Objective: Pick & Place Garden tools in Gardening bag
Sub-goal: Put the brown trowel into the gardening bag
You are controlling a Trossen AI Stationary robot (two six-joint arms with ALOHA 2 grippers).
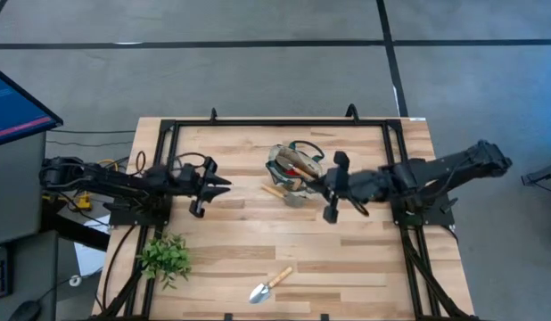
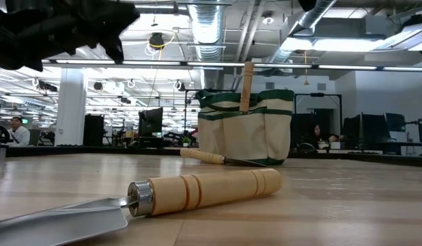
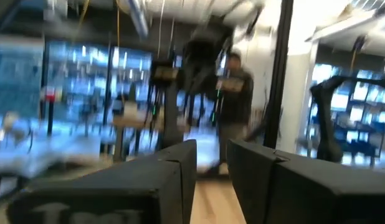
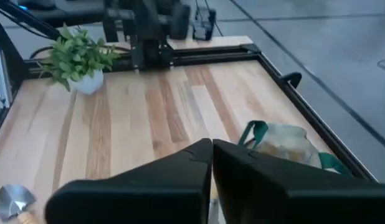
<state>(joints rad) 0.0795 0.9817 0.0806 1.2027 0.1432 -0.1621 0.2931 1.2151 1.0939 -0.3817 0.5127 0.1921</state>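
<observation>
trowel (image 1: 270,285) lies loose at lower centre of the high view, long axis diagonal, blade lower left. right end effector (image 1: 329,214), fingers together and empty, sits by the bag, no nearer the trowel than left end effector (image 1: 224,185), part open. gardening bag (image 1: 293,166) upper centre.

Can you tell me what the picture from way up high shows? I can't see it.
A gardening bag with tools sits on a wooden table between two robot arms. One trowel lies near the front edge, beside a leafy plant.
</observation>
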